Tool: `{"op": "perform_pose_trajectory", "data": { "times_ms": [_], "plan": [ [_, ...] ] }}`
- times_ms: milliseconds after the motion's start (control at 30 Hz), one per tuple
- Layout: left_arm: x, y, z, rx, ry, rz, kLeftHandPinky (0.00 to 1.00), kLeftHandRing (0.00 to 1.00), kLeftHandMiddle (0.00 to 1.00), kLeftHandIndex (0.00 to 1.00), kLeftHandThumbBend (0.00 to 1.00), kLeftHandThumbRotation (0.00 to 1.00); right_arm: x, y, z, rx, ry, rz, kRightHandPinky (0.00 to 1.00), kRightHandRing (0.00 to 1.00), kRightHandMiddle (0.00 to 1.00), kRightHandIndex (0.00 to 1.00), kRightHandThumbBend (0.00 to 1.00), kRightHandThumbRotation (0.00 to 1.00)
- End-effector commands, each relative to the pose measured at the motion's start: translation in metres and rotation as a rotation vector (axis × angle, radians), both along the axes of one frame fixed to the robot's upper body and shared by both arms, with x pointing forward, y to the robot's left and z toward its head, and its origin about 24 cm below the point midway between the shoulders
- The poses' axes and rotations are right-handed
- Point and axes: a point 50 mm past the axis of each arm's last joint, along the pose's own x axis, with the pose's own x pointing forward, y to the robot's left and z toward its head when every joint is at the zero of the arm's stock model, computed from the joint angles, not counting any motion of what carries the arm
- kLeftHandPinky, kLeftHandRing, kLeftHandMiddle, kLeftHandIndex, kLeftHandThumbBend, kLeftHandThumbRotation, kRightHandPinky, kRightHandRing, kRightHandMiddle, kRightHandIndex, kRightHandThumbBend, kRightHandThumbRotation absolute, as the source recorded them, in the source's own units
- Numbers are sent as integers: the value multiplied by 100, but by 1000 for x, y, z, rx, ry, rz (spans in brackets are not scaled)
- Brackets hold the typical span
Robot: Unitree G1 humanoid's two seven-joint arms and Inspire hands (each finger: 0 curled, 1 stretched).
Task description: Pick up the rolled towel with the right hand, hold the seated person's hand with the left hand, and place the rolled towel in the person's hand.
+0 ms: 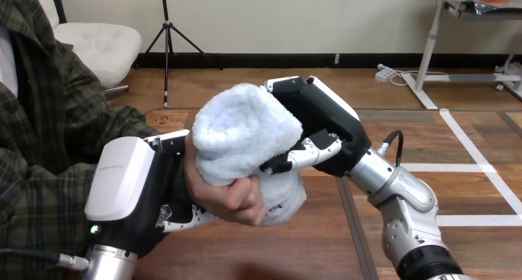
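Around the lower part of the rolled towel (pixel 243 129), the person's hand (pixel 231 197) is closed, so the towel is held upright in it. From the towel's right side it is also gripped by the right hand (pixel 321 119), with the thumb pressed across its front and the fingers wrapped behind. Below and left of the towel, the left hand is beside the person's wrist, its fingers reaching out above and its thumb below.
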Motion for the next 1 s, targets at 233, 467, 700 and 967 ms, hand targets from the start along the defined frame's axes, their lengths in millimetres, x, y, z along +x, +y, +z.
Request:
{"op": "perform_pose_trajectory", "data": {
  "times_ms": [233, 467, 700, 967],
  "plan": [
    [13, 6, 0, -28, -6, 1, 52, 59, 67, 69, 100, 15, 3, -9, 17, 2, -84, -86, 63, 68, 73, 74, 99, 34],
    [13, 10, 1, -17, 0, 14, 59, 68, 76, 81, 100, 23, 3, -16, 17, 13, -74, -124, 67, 75, 78, 81, 100, 40],
    [12, 13, 4, -16, 9, 24, 66, 78, 83, 89, 100, 28, 3, -24, 15, 27, -58, -162, 71, 79, 81, 84, 100, 44],
    [12, 16, 7, 7, 6, 33, 74, 85, 89, 93, 100, 32, 3, -35, 11, 42, -39, -198, 71, 79, 81, 85, 100, 45]
  ]
}}
